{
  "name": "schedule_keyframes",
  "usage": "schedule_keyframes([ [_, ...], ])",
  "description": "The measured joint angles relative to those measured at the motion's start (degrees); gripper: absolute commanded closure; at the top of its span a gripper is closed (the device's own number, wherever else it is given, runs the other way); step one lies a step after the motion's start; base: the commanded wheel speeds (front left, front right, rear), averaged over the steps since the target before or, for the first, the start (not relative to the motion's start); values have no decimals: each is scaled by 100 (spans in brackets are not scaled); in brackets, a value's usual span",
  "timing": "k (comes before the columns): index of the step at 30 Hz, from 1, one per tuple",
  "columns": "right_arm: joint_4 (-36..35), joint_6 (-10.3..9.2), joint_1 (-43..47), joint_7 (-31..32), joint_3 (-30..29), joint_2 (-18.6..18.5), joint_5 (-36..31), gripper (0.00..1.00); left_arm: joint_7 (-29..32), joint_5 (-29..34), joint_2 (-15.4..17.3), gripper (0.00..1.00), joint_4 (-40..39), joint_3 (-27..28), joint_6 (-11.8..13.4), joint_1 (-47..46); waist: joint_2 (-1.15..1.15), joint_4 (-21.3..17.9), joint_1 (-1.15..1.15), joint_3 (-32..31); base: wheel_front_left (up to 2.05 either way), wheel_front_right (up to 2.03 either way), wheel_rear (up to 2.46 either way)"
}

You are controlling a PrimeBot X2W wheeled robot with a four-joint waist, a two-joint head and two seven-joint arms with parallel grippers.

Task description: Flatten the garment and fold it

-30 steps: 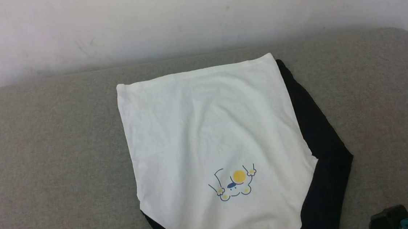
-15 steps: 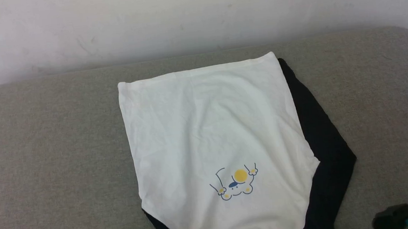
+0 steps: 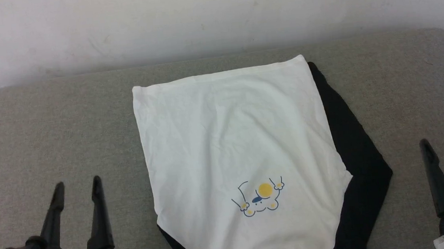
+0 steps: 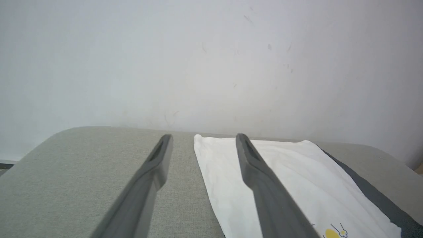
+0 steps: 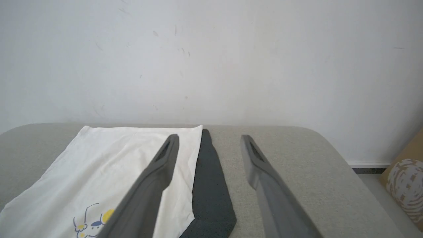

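black-sleeved white garment (image 3: 231, 139) spread on grey cushion (image 3: 48, 126); left gripper (image 3: 77, 185) at 8 o'clock, right gripper (image 3: 443, 140) at 4 o'clock, both released, grasping nothing.

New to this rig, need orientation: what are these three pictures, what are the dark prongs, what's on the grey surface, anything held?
It is a two-armed robot. One picture looks down from its head: the left end effector at lower left, the right end effector at lower right, each two dark fingers. The other two come from wrist cameras, looking along each arm's fingers. On the grey surface lies a shirt: white body, black sleeve along its right edge, small print. Both are open, beside the shirt, holding nothing.
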Motion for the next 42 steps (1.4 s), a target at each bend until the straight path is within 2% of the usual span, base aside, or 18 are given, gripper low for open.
schedule_keyframes([
  [4, 215, -1, -24, -872, -40, 224, -720, 0, -728, 393, -470, 0, 366, 23, 245, 13, 0, -4, 0, 51, 0, 0, 0],
  [8, 588, 0, 49, -1556, -43, 349, -1125, 0, -901, 783, -853, 0, 714, -22, 347, 111, 0, 4, 0, 91, 0, 0, 0],
  [12, 896, 0, 132, -1866, -71, 367, -1083, 0, -932, 1073, -1000, 0, 960, -113, 312, 147, 0, 21, 0, 132, 0, 0, 0],
  [16, 1010, 0, 105, -1973, -70, 369, -1032, 0, -933, 1126, -981, 0, 984, -58, 178, 74, 0, 18, 0, 215, 0, 0, 0],
  [19, 1001, 0, 27, -1975, -63, 370, -1031, 0, -791, 1125, -781, 0, 977, -23, -36, -260, 0, 12, 0, 294, 0, 0, 0],
  [21, 978, 0, -45, -1965, -54, 372, -1031, 0, -450, 1126, -497, 0, 977, -9, -272, -641, 0, 4, 0, 363, 0, 0, 0],
  [23, 939, 0, -107, -1960, -42, 372, -1028, 0, 45, 1085, -167, 0, 987, -5, -578, -1168, 0, -6, 0, 457, 0, 0, 0],
  [29, 896, 0, -276, -1962, 22, 374, -984, 0, 1610, 593, 454, 0, 1305, 10, -1441, -2996, 0, -40, 1, 831, 0, 0, 0],
  [32, 872, 0, -415, -1970, 80, 374, -984, 0, 2209, 336, 552, 0, 1656, -9, -1764, -3830, 0, -75, 1, 1058, 0, 0, 0],
  [37, 883, 0, -634, -1964, 169, 372, -990, 0, 3187, -143, 506, 0, 2349, -294, -2282, -4850, 0, -145, 2, 1463, 0, 0, 0],
  [40, 901, 0, -720, -1962, 232, 374, -1002, 0, 3598, -259, 458, 0, 2732, -447, -2429, -5182, 0, -195, 1, 1692, 0, 0, 0],
  [42, 900, 0, -767, -1965, 244, 374, -1006, 0, 3824, -260, 436, 0, 2906, -550, -2441, -5317, 0, -232, 1, 1836, 0, 0, 0],
])
